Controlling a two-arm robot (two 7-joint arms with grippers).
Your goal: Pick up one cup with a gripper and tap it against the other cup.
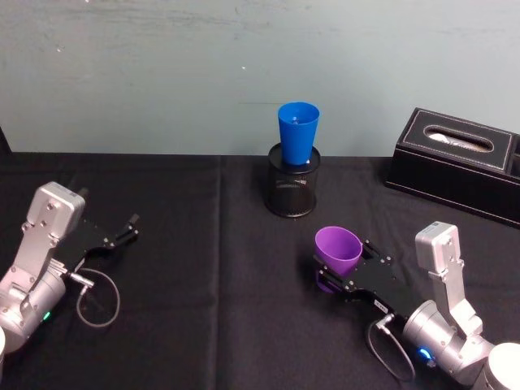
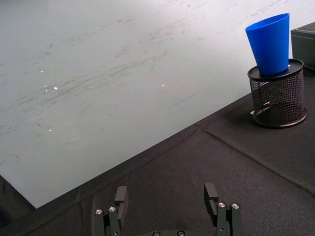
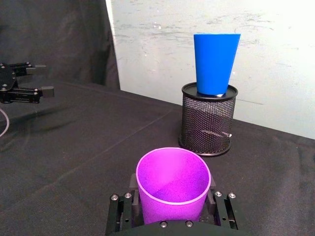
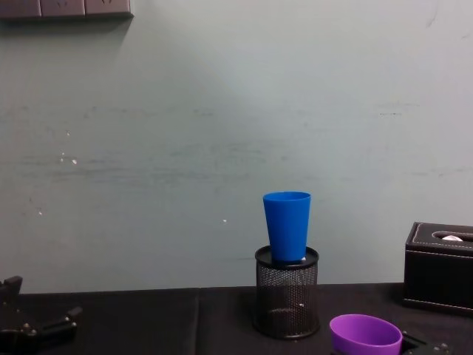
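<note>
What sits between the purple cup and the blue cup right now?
From the purple cup, bare black cloth, then the mesh holder the blue cup stands on. The head view shows it.

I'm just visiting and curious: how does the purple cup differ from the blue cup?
The purple cup is gripped by the right claw near the table's front; the blue cup stands upright on a black mesh holder near the wall. The blue cup looks taller and narrower, the purple cup wider at the mouth. Both are smooth and tapered. The left claw sits open at the left.
</note>
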